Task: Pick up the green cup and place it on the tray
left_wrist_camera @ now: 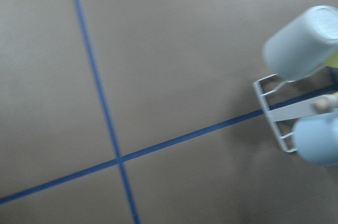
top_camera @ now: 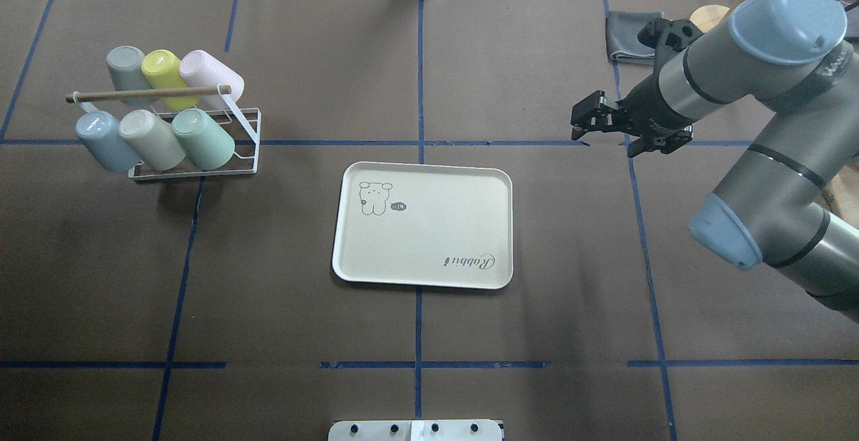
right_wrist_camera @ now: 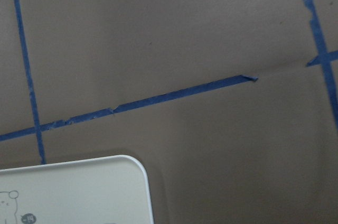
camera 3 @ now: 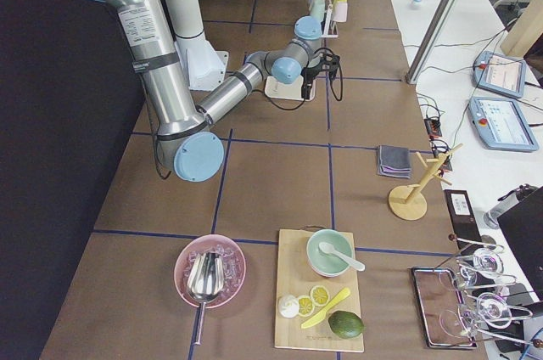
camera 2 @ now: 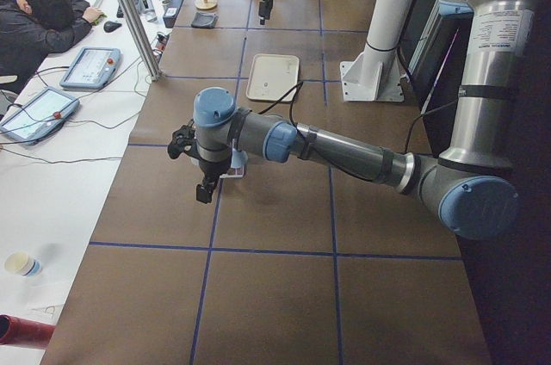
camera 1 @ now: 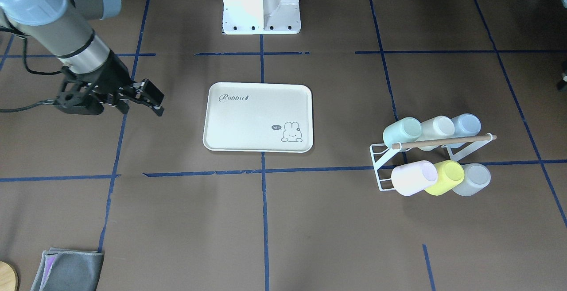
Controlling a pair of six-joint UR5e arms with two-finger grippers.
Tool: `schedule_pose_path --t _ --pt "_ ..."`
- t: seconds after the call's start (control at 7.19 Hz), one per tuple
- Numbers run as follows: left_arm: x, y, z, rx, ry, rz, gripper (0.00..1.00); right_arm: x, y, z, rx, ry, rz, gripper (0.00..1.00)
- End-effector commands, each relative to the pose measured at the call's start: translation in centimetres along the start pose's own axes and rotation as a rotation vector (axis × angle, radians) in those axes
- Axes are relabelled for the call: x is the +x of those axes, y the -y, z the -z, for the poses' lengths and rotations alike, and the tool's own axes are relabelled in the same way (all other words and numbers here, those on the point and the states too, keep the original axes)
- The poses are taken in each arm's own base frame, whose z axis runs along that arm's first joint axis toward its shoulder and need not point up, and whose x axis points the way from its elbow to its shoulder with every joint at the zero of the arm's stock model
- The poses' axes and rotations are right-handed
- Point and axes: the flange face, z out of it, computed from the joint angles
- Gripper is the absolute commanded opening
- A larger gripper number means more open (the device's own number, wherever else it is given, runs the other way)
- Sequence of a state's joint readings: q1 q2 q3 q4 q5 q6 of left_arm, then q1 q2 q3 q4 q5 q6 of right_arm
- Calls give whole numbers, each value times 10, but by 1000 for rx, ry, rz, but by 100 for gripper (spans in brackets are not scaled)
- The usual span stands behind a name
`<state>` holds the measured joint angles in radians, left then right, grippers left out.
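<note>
The pale mint-green cup (camera 1: 402, 131) (top_camera: 205, 137) lies tilted on a white wire rack (camera 1: 378, 167) (top_camera: 248, 159), at the end of the row nearest the tray. The cream tray (camera 1: 259, 118) (top_camera: 429, 239) with "Rabbit" script and a bunny lies flat mid-table, with nothing on it. My right gripper (camera 1: 155, 102) (top_camera: 582, 122) is open and empty, above the table beside the tray on the side away from the rack. My left gripper (camera 2: 204, 188) shows only in the exterior left view, near the rack; it is open.
The rack also holds a cream cup (camera 1: 436, 127), a pale blue cup (camera 1: 465, 125), a pink cup (camera 1: 414, 178), a yellow cup (camera 1: 445, 176) and a grey cup (camera 1: 471, 179), under a wooden bar. A grey cloth (top_camera: 627, 35) lies beyond the right gripper. The robot base (camera 1: 261, 3) stands behind the tray.
</note>
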<state>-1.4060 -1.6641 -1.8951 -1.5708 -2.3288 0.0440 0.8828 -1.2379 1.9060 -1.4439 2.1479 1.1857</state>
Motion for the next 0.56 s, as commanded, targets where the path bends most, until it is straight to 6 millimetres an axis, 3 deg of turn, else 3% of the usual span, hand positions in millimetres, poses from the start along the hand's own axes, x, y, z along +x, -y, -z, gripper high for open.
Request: schedule_pose_path --t 0.0,0.28,0.42 --pt "76 14 22 32 171 -169 100 32 14 17 -10 -91 68 100" --pt "165 17 17 -82 286 -286 100 79 25 16 -12 -137 113 100" --pt "207 38 33 -122 371 -331 100 104 31 19 -12 -158 142 100"
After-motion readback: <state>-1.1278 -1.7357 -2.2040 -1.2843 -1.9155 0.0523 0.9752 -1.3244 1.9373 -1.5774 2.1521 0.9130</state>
